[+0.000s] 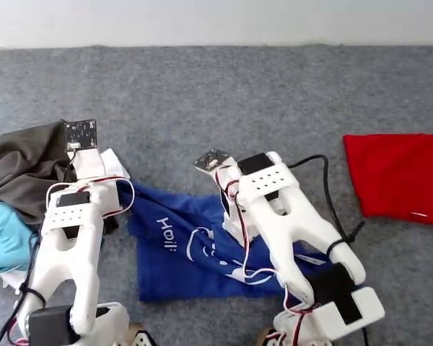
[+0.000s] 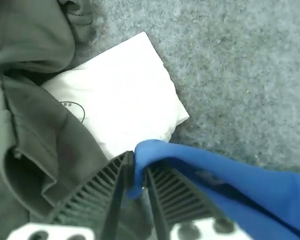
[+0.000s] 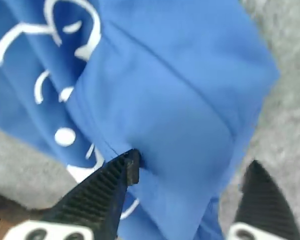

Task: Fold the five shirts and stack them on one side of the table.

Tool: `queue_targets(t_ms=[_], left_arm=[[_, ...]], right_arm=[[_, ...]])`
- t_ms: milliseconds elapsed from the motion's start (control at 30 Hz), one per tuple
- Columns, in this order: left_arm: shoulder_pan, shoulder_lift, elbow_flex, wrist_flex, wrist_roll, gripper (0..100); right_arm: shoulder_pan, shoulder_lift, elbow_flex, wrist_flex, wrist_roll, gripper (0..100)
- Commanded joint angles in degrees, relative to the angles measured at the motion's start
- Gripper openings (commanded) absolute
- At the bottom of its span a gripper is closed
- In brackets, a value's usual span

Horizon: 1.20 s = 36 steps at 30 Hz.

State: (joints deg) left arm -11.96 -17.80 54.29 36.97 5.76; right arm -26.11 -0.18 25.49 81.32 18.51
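Open passage: the bare table point(image 1: 202, 94) runs the full width of the upper frame in the high view. A second lane lies centre right, between the blue shirt point(image 1: 180, 252) and the red shirt point(image 1: 400, 176); a black cable point(image 1: 332, 202) crosses it. Obstructions: grey shirt point(image 1: 22, 169), white shirt point(image 1: 114, 164) and turquoise shirt point(image 1: 3, 234) heaped at the left edge. The left arm point(image 1: 72, 252) and right arm point(image 1: 289, 223) occupy the lower frame.

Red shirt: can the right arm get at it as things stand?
Probably yes. The right pincer is open over the blue shirt, gripping nothing, and only grey table and the arm's cable lie between it and the red shirt. Reach that far is uncertain.
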Motion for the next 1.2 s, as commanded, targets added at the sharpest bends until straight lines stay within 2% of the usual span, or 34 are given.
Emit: queue_targets(t_ms=[0,33,133,233,433,600,667,800,900,967,1033,1167], left_arm=[[0.26,0.09,-1.80,-0.79,-0.88,1],[0.26,0.09,-1.80,-0.79,-0.88,1],[0.18,0.09,-1.80,-0.79,-0.88,1],[0.26,0.09,-1.80,-0.79,-0.88,1],[0.26,0.09,-1.80,-0.79,-0.97,1],[0.35,0.09,-1.80,-0.79,-0.97,1],[0.35,0.09,-1.80,-0.79,-0.97,1],[0.44,0.09,-1.80,-0.79,-0.97,1],[0.44,0.09,-1.80,-0.79,-0.97,1],[0.44,0.09,-1.80,-0.79,-0.97,1],[0.44,0.09,-1.80,-0.79,-1.05,1],[0.44,0.09,-1.80,-0.79,-1.05,1]], right_arm=[[-0.66,0.92,-0.53,-1.80,-0.62,7.1],[-0.40,1.19,-1.49,-1.36,-0.70,0.3],[1.45,0.92,-3.60,-1.19,-0.70,6.0],[3.65,0.92,-6.86,-1.19,-0.62,0.2],[7.60,3.30,-18.81,5.41,-0.70,0.9],[13.14,13.58,-30.77,7.08,-0.79,1.6],[14.37,19.12,-36.22,7.25,-1.41,8.0],[15.78,29.23,-48.97,7.34,-6.33,33.6],[16.40,35.12,-59.34,7.78,-5.80,48.3],[17.27,37.67,-64.97,8.40,-5.80,50.6],[18.15,38.55,-69.63,11.03,-5.89,48.7],[19.12,37.58,-76.92,18.77,-5.54,37.7]])
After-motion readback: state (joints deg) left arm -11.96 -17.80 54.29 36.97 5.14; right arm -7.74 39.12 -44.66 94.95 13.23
